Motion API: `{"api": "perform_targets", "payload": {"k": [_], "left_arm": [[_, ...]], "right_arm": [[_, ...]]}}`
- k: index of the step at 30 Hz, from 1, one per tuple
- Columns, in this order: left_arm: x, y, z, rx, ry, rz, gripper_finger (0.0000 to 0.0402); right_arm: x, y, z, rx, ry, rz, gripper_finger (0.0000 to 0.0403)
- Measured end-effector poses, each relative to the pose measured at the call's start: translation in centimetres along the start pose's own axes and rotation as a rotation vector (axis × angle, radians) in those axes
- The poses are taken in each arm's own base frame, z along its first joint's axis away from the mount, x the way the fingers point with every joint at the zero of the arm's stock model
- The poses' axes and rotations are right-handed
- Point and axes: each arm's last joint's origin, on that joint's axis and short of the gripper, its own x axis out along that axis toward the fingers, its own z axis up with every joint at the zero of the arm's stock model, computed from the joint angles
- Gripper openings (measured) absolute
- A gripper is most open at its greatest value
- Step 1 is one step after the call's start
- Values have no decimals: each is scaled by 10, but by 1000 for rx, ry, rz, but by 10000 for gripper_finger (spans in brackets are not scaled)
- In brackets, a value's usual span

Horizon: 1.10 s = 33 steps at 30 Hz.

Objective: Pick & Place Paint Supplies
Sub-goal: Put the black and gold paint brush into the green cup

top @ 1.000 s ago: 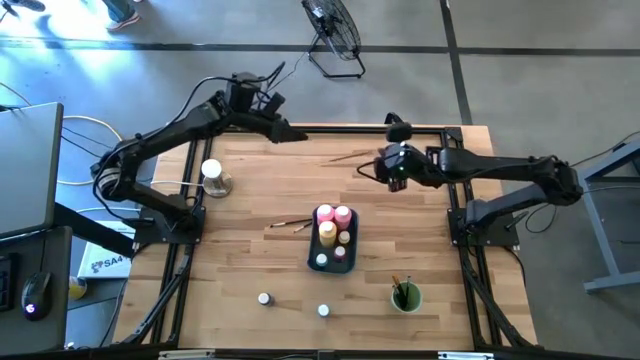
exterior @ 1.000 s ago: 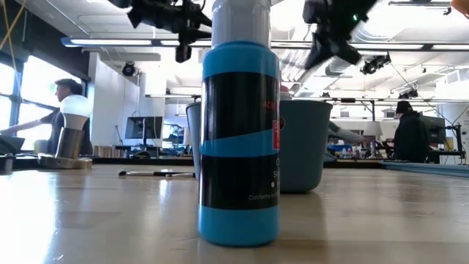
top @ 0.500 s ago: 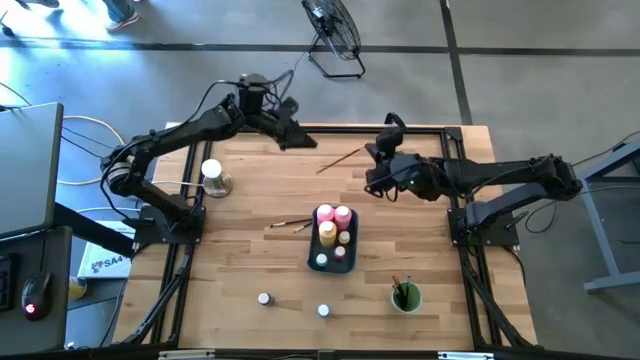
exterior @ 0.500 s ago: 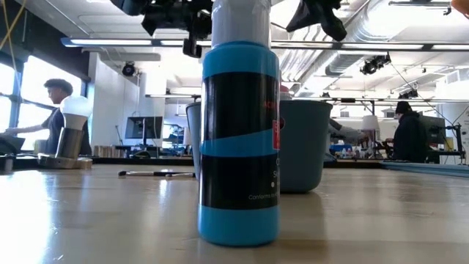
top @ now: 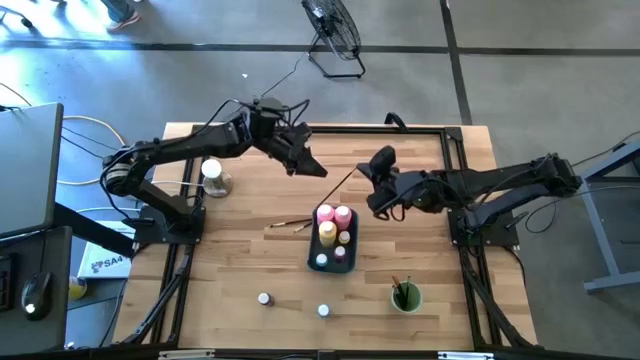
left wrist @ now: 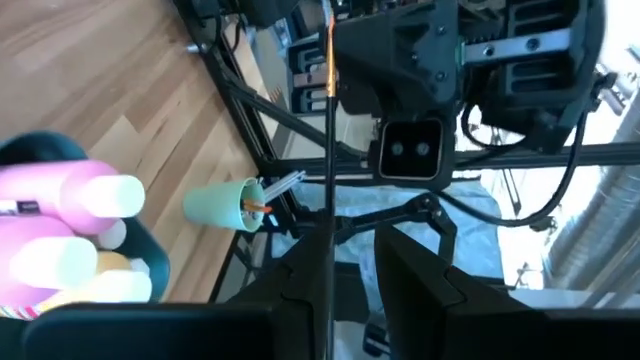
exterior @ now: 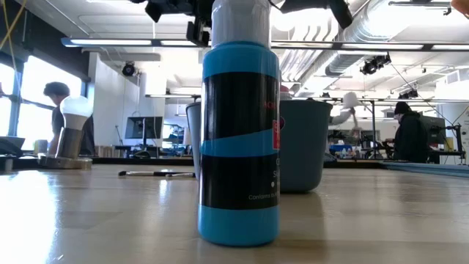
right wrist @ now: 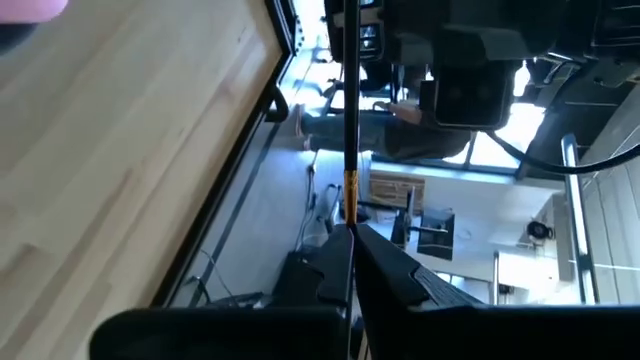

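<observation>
The wooden counter [top: 250, 250] is carrying a tray [top: 322, 262] of bottles at its middle, a green cup [top: 405, 297] near the front right corner, and two loose jars [top: 264, 298] along the front edge. Above the tray, a thin brush [top: 338, 184] is between both end effectors: the right end effector [top: 372, 178] is pressed together on one end, and the left end effector [top: 306, 166] is near the other end with narrowly parted fingers.

With only the right arm holding the thin handle, any mismatch in the two arms' motion could knock it. If the right arm lets go too soon, the brush could fall onto the bottles.

Compared with a second ago, both arms have been swinging in from the far edge toward the middle, and the brush has been travelling with them, from near the back rail to just behind the tray.
</observation>
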Motion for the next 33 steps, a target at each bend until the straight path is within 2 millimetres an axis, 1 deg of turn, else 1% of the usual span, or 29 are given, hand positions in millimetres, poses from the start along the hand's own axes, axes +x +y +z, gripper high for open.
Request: {"api": "perform_targets", "payload": {"k": [4,9,19,22,31,33], "left_arm": [[6,1,-7,-19,17,24,77],[9,2,-10,-36,13,49,77],[25,-4,-28,-19,62,44,77],[29,-5,-33,-13,51,52,77],[34,-8,-39,-3,61,46,77],[34,-8,-38,-2,39,54,77]], "right_arm": [[-4,-1,4,9,-10,-21,3],[-7,-1,8,14,-19,-32,3],[-6,-1,7,19,-14,-34,3],[-6,-1,7,18,-16,-33,3],[-6,-1,7,18,-17,-32,3],[-6,-1,7,18,-17,-32,3]]}}
